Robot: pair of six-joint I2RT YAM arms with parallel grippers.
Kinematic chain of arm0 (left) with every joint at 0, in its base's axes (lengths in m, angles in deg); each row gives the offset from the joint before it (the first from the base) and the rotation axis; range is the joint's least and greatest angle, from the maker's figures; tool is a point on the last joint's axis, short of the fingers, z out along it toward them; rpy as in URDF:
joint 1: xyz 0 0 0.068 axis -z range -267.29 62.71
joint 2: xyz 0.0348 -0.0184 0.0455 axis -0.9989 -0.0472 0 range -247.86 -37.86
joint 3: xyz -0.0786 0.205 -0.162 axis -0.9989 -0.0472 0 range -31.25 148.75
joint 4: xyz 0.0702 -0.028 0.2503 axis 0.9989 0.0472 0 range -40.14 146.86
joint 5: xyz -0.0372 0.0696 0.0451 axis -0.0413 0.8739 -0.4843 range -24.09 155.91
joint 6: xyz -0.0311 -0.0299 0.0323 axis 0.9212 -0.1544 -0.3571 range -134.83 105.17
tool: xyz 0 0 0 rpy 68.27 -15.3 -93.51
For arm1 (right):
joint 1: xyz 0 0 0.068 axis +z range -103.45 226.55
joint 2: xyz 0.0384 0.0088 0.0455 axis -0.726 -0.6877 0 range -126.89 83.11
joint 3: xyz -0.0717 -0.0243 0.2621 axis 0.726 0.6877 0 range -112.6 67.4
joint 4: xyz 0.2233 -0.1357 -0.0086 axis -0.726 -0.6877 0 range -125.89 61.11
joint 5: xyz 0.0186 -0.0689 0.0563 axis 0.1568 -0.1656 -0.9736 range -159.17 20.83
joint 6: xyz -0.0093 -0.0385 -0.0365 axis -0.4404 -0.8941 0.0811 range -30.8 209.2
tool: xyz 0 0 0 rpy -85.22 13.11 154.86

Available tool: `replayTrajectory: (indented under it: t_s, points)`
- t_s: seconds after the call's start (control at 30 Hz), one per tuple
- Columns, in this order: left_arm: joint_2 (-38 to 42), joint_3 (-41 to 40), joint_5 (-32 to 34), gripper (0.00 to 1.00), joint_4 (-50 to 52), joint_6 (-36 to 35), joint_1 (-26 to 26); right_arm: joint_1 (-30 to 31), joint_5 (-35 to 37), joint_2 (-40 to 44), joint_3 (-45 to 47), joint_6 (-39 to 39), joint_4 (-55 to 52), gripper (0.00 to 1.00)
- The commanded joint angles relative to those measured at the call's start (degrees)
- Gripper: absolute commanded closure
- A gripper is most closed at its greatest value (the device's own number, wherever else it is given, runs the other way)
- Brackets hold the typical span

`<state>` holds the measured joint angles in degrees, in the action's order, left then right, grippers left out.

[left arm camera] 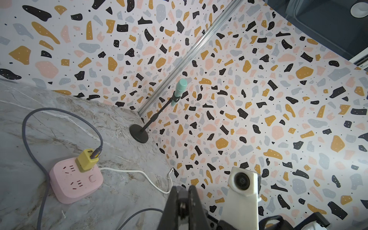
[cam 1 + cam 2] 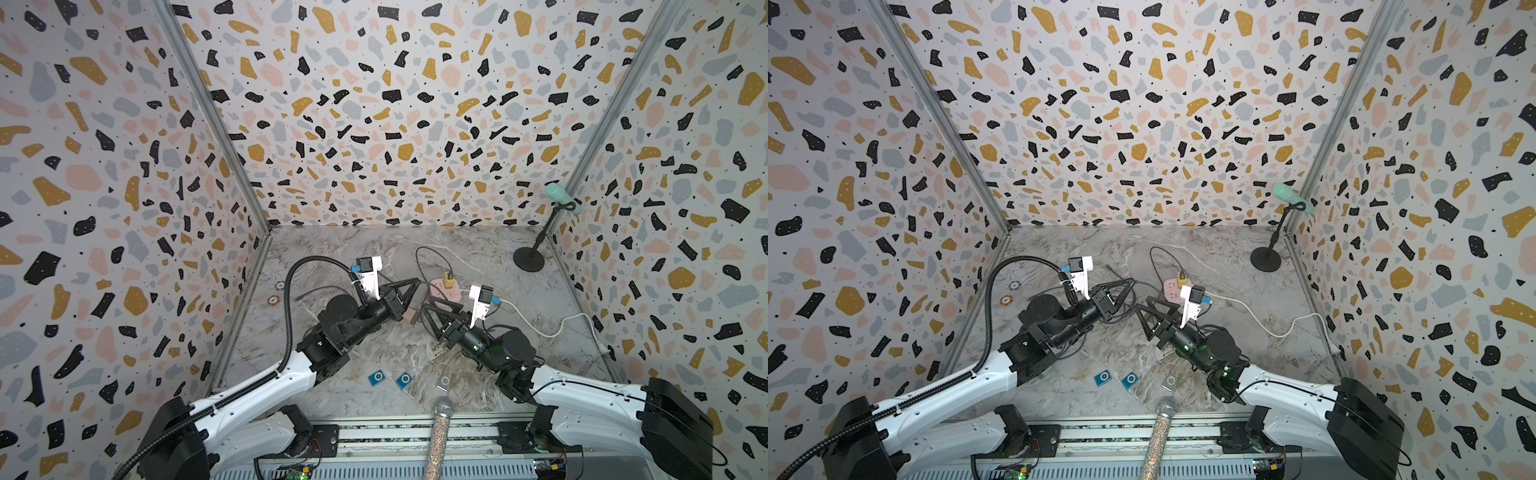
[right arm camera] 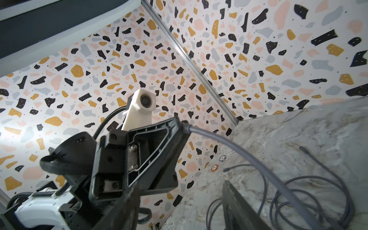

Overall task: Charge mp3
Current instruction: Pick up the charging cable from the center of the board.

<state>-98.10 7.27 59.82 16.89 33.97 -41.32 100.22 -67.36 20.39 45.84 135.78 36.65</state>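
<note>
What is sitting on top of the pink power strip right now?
A yellow charger stands plugged into the pink power strip, a grey cable in its port. The socket beneath it is covered.

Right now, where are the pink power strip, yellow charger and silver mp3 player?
pink power strip [image 1: 61,179]: left wrist view, bare part of its top face.
yellow charger [image 1: 86,162]: left wrist view, middle of its body.
silver mp3 player [image 2: 444,383]: a top view, middle of its face.
</note>
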Motion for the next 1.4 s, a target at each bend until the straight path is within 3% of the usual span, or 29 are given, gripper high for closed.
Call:
replayTrajectory:
  t_s: [0.0, 0.2, 0.43, 1.17, 1.37]
  points:
    - [-0.1, -0.9, 0.0, 1.00, -5.9, 1.1, 0.3, -2.6, -1.8, -1.8, 0.4, 4.3, 11.0, 0.34]
    - [-2.6, -1.0, -1.0, 1.00, -8.9, 1.5, 1.1, -4.3, -5.8, -6.6, -3.1, 6.0, 13.3, 0.35]
    - [-4.1, -0.8, -0.8, 1.00, -9.1, 1.5, 1.7, -6.5, -5.5, -9.7, -2.0, 10.5, 21.4, 0.39]
    - [-8.6, -1.3, -2.4, 1.00, -14.5, 5.6, 3.4, -7.3, -1.8, -10.1, 0.1, 12.0, 23.5, 0.90]
    - [-9.4, -1.3, -2.5, 1.00, -15.3, 5.8, 3.7, -7.4, -1.6, -9.7, 0.5, 13.0, 23.2, 0.82]
